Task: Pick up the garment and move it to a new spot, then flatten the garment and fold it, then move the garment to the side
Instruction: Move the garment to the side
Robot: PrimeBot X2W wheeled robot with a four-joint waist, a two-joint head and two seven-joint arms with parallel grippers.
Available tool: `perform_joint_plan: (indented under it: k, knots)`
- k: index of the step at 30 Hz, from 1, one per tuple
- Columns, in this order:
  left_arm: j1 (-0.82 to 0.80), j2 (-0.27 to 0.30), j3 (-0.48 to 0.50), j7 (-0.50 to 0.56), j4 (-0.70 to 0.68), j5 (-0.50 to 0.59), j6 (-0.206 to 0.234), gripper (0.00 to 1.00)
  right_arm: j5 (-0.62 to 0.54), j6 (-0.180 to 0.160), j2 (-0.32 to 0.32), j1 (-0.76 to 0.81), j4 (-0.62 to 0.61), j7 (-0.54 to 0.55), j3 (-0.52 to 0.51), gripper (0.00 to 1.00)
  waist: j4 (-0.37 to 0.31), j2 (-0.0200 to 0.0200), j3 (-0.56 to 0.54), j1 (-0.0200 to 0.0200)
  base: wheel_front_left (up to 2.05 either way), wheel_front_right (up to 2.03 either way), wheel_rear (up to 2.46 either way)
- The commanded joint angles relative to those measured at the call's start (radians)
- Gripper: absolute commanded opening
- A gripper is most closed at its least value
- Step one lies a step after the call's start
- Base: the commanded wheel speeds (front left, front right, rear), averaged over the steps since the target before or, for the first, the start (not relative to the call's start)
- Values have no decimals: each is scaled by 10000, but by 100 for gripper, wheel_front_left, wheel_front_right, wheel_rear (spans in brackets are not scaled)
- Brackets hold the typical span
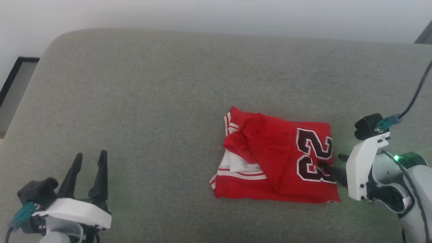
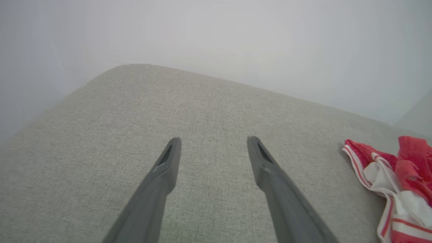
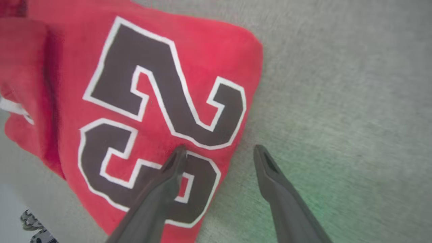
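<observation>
With the right gripper (image 3: 218, 150) spread wide and empty, one finger over the black 23 of the folded garment (image 3: 202, 50) and the other just past its edge above bare cushion (image 3: 337, 84), lower enough to slip that outer finger beneath every layer. For what looks like the move aside, close on the whole stack, not merely the top ply, and drag low to keep the folds intact. Leave the left gripper (image 1: 91, 154), equally wide and empty, well away beyond the cloth.
</observation>
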Motion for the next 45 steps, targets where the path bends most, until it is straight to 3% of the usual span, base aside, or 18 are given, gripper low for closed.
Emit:
perform_joint_plan:
  k: [1, 9, 10, 11, 27, 36, 45]
  knots:
    - [-177, -33, -42, -41, 43, 105, -53, 100, -34, 0, 67, -100, 71, 284, -21, 100, 189, 0, 235, -1, 0, 0, 0]
    - [-636, -201, -237, -41, 289, 178, -66, 100, -251, 0, 810, -71, 715, 1971, -223, 100, 440, 0, 649, -1, 0, 0, 0]
    - [-673, -211, -257, -41, 313, 189, -67, 100, -272, 1, 880, -79, 686, 2054, -228, 86, 457, 0, 666, -1, 0, 0, 0]
    - [-710, -211, -280, -43, 321, 195, -68, 100, -282, 1, 946, -96, 623, 2121, -227, 0, 465, 0, 678, -1, 0, 0, 0]
    - [-1065, 26, -402, -43, 38, 142, -67, 100, -715, -7, 324, -506, -599, 2263, -1409, 0, -219, 0, 752, -1, 0, 0, 0]
    - [-1746, 206, -1111, -42, -70, 72, -68, 100, -908, -5, -267, -1096, -592, 2116, -2158, 0, -1197, 0, 1165, -1, 0, 0, 0]
    - [-3069, 524, -2301, -40, 1, 45, -69, 100, -1035, -5, -930, -2328, 63, 1252, -2352, 0, -2417, 0, 1914, -1, 0, 0, 0]
